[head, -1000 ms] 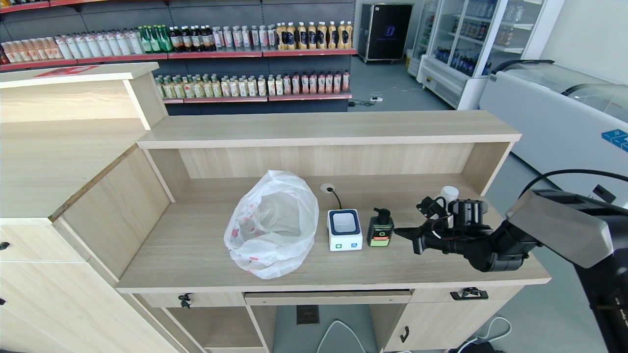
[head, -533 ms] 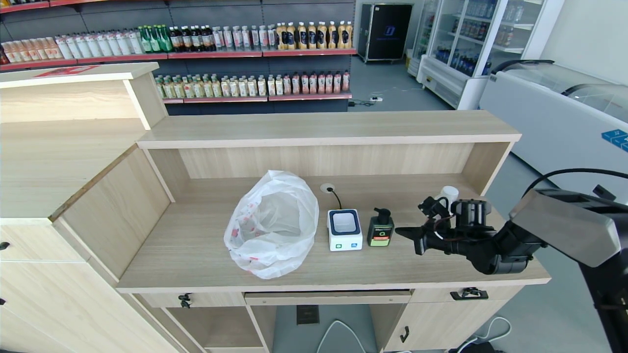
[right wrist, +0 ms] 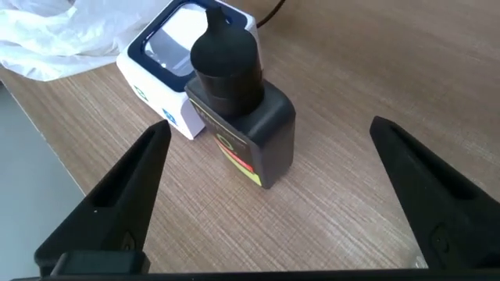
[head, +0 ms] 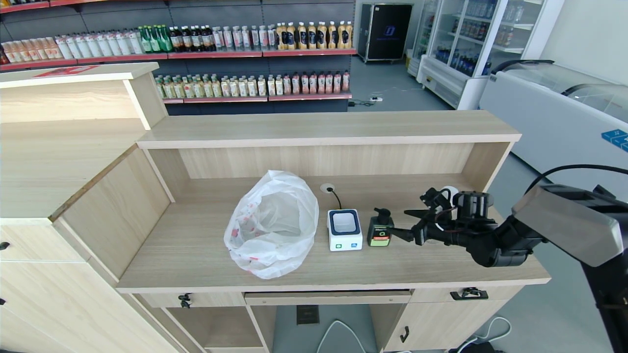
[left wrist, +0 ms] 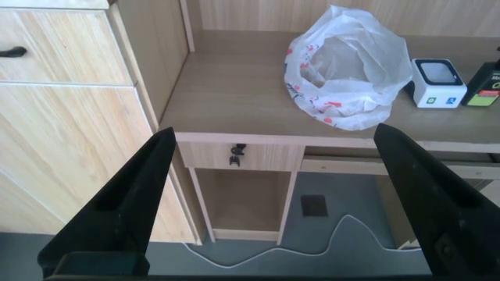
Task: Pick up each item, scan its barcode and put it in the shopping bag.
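Note:
A black pump bottle (head: 380,230) with a green and red label stands upright on the wooden counter (head: 196,245), just right of the white barcode scanner (head: 345,229). Left of the scanner lies the white plastic shopping bag (head: 272,225), mouth open. My right gripper (head: 399,221) is open, level with the bottle and just right of it, not touching. In the right wrist view the bottle (right wrist: 242,117) stands ahead of the gripper (right wrist: 269,125), the scanner (right wrist: 183,62) behind it. My left gripper (left wrist: 273,133) is open and empty, high in front of the counter's left end, facing the bag (left wrist: 348,66).
A white container (head: 448,190) stands at the counter's back right, mostly hidden behind my right arm. The scanner's black cable (head: 336,197) runs to a hole in the counter. A raised shelf walls the back and sides. Drawers (left wrist: 62,55) sit to the left.
My right gripper has opened and risen slightly, beside the black pump bottle. The bottle, scanner and bag have stayed put.

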### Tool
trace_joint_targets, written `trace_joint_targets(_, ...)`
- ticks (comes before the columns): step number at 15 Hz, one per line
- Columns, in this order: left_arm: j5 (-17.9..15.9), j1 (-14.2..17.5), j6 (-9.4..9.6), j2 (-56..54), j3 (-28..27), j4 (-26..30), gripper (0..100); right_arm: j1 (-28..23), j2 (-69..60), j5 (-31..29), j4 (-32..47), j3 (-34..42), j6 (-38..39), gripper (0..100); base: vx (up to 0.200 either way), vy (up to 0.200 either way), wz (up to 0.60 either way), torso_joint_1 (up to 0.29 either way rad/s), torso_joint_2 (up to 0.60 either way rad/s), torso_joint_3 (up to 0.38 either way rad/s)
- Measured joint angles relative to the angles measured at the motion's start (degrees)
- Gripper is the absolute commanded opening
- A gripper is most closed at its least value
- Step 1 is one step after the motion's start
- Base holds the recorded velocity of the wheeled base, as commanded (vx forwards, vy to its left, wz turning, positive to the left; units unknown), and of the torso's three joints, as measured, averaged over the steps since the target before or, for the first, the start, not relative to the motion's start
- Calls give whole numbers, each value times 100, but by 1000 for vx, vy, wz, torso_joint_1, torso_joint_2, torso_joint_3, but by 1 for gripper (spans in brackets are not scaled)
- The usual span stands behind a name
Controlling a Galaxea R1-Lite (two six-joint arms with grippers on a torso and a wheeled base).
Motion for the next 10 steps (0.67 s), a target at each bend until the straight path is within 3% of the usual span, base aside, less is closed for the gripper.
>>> trace_joint_targets(10, 0, -2, 0, 0, 0, 0, 100, 184, 831, 714, 12, -880, -20, 100, 0, 0, 0, 0, 0, 0)
